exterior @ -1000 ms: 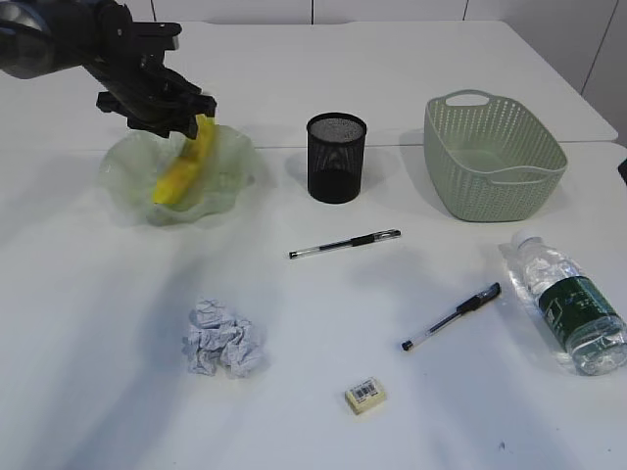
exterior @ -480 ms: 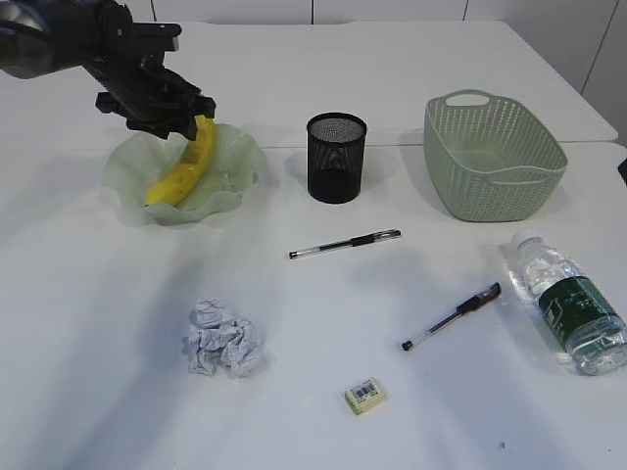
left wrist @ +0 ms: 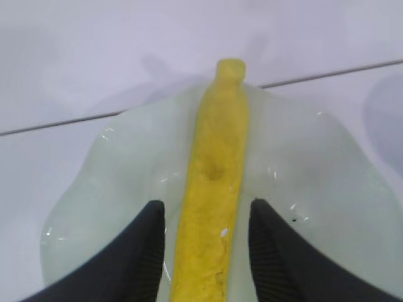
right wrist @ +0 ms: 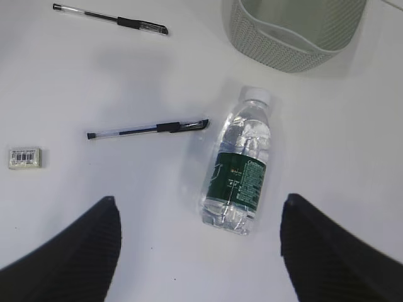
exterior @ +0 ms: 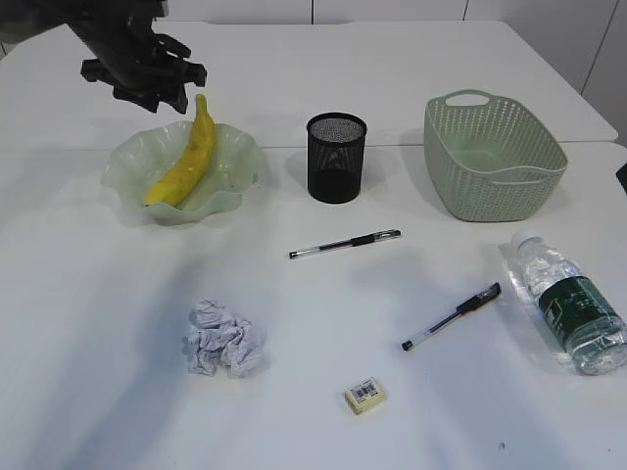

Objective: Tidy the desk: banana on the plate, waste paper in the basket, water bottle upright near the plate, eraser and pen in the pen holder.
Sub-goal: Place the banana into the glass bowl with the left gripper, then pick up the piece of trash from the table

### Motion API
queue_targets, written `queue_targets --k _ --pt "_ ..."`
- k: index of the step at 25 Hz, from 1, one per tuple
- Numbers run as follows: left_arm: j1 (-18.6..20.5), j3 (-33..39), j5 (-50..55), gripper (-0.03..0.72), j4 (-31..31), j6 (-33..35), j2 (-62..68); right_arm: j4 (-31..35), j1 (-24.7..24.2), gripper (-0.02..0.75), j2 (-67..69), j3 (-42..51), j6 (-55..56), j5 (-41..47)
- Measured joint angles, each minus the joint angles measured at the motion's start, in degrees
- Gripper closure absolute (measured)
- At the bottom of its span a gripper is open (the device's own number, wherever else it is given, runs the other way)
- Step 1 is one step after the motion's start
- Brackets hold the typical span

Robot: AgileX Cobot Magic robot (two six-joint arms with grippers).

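Note:
The yellow banana lies in the pale-green ruffled plate, its tip over the far rim. My left gripper hangs above that rim, open. In the left wrist view its fingers straddle the banana with gaps on both sides. The water bottle lies on its side at the right. My right gripper hovers open above the bottle, holding nothing. Two pens, the eraser and the waste paper lie on the desk. The pen holder and basket stand at the back.
A seam between two tabletops runs behind the plate. The basket's near wall is just beyond the bottle's cap. The eraser and the nearer pen lie left of the bottle.
My left gripper has let go of the banana and risen up and back. The banana has settled from a steep tilt to lying in the plate. The right gripper has not moved.

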Motion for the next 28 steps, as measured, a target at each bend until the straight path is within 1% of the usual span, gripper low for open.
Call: queue_targets --k 2,6,9,12,15,19,28 --pt "0.2 -1.59 1.34 0.377 -0.98 0.0 -0.47 0.69 0.0 0.152 0.0 0.0 0.0 0.12" --pt "0.97 -1.99 4.09 0.377 -2.53 0.0 -2.27 1.32 0.0 0.152 0.0 0.0 0.12 1.23" --pt "2.35 -1.99 5.65 0.377 -3.18 0.0 -3.51 1.44 0.0 0.152 0.0 0.0 0.12 1.63" --pt "3.84 -1.99 6.54 0.377 -5.16 0.0 -5.37 1.84 0.0 0.152 0.0 0.0 0.13 1.71" --pt "5.16 -1.99 6.67 0.377 -6.7 0.0 -7.36 3.76 0.0 0.152 0.0 0.0 -0.07 1.85" --pt "5.92 -1.99 6.81 0.377 -7.43 0.0 -9.46 7.54 0.0 0.152 0.0 0.0 -3.93 1.85" --pt "6.08 -1.99 7.93 0.377 -7.77 0.0 -14.72 14.72 0.0 0.153 0.0 0.0 -10.58 1.85"
